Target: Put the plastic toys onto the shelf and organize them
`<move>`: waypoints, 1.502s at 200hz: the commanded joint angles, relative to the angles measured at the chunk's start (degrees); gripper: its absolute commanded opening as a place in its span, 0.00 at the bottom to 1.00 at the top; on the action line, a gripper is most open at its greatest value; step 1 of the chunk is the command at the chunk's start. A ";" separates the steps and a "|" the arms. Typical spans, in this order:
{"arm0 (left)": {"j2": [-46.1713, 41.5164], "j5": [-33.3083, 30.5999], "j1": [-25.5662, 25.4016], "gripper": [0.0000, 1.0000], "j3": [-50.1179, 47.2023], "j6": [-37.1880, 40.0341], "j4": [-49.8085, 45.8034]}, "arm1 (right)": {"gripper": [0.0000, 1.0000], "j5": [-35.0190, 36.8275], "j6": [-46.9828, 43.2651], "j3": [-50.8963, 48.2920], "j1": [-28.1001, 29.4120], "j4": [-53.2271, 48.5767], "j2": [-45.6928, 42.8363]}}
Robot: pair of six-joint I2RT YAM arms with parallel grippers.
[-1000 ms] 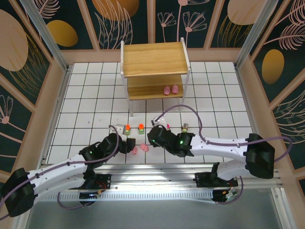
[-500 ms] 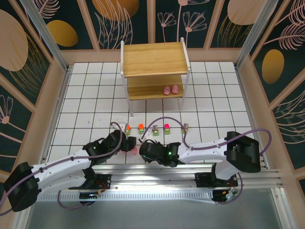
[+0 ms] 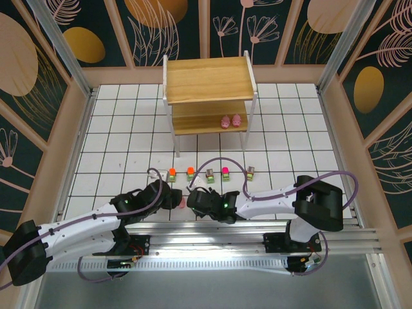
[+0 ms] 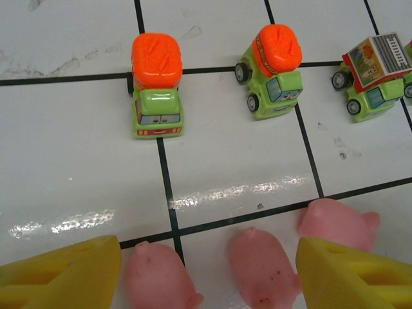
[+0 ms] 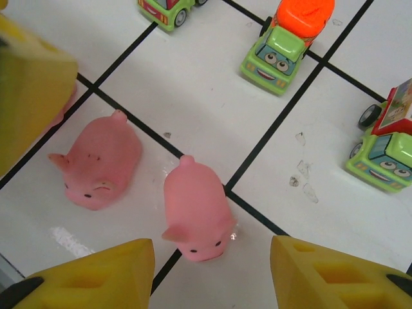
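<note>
Three pink pigs lie near the table's front edge. In the left wrist view two pigs (image 4: 159, 280) (image 4: 262, 267) sit between my open left gripper (image 4: 209, 277) fingers, and the third (image 4: 338, 222) pokes out past the right finger. My right gripper (image 5: 212, 277) is open around one pig (image 5: 196, 209), with another pig (image 5: 100, 161) beside it. Both grippers, left (image 3: 175, 198) and right (image 3: 195, 195), crowd together. Several green trucks stand in a row (image 3: 210, 174). The shelf (image 3: 209, 84) holds two pigs (image 3: 230, 120) on its lower tier.
Orange-topped trucks (image 4: 156, 87) (image 4: 273, 71) and a grey-brown-topped one (image 4: 373, 74) stand just beyond the pigs. The left gripper's yellow finger (image 5: 32, 84) sits close at the right wrist view's left edge. The white tiled floor spreads between the trucks and the shelf.
The right arm has swung left and nearer, coming down over the pigs with its jaws widening. The left gripper barely moved.
</note>
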 commanded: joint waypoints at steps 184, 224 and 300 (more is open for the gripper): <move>0.39 -1.89 -2.19 0.54 -2.09 -9.60 -6.01 | 0.48 -1.43 -4.72 -4.40 -1.82 6.16 -2.34; 2.31 -2.08 -2.20 0.54 -1.66 -9.13 -5.72 | 0.48 -1.54 -5.43 -3.90 -1.74 6.54 -1.94; 3.07 -3.86 -3.65 0.49 -0.56 -10.31 -4.96 | 0.47 -1.40 -5.02 -5.17 -1.60 6.55 -2.92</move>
